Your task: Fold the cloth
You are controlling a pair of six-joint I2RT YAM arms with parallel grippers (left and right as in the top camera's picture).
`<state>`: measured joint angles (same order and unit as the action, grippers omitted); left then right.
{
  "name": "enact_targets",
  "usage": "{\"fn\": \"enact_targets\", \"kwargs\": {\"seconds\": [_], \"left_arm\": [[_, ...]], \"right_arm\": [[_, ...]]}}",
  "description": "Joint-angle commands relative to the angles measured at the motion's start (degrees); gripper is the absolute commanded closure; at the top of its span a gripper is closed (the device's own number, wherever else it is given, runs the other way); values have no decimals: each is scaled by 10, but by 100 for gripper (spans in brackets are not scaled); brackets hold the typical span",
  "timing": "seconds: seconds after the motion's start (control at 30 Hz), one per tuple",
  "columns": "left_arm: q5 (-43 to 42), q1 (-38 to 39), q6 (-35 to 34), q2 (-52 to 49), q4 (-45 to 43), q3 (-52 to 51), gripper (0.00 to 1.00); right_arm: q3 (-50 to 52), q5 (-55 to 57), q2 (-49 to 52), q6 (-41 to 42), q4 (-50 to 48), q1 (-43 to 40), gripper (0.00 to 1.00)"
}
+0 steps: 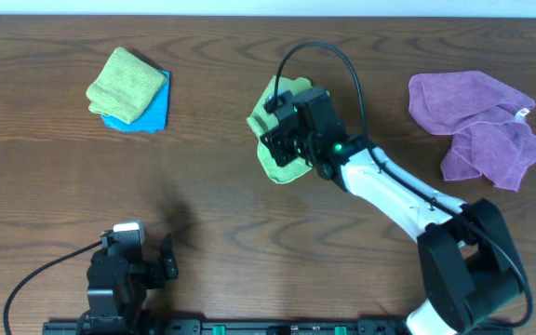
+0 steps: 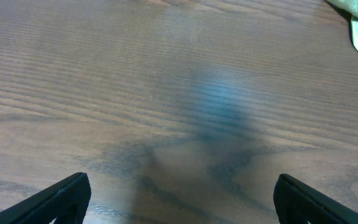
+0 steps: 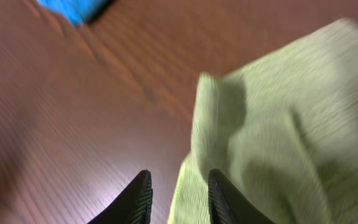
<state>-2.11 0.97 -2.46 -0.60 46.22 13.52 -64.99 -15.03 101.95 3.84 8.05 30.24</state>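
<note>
Cloth (image 1: 274,164) at the middle of the table (image 1: 212,200), under the right gripper (image 1: 287,141).
Overhead: bare wood all round, purple cloth (image 1: 477,116) well apart; cloth lime-green, bunched; right arm reaches in diagonally. Left wrist: left gripper (image 2: 182,198) wide, over bare wood. Right wrist: jaws narrowly parted at the cloth's fuzzy left edge.

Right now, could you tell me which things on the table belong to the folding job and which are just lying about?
Job: lime cloth, right gripper.
Also the job: purple cloth, blue cloth, folded green cloth; left gripper idle.
</note>
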Motion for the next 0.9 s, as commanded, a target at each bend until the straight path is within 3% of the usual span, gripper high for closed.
{"fn": "enact_targets", "kwargs": {"seconds": [0.0, 0.37, 0.63, 0.87], "left_arm": [[10, 2, 12, 3, 7, -3, 5], [10, 2, 12, 3, 7, -3, 5], [10, 2, 12, 3, 7, -3, 5], [10, 2, 12, 3, 7, -3, 5]], "right_arm": [[-48, -6, -1, -9, -4, -2, 68], [-111, 18, 0, -15, 20, -9, 62], [-111, 84, 3, -130, 111, -16, 55], [-111, 94, 32, -144, 116, -22, 55]]}}
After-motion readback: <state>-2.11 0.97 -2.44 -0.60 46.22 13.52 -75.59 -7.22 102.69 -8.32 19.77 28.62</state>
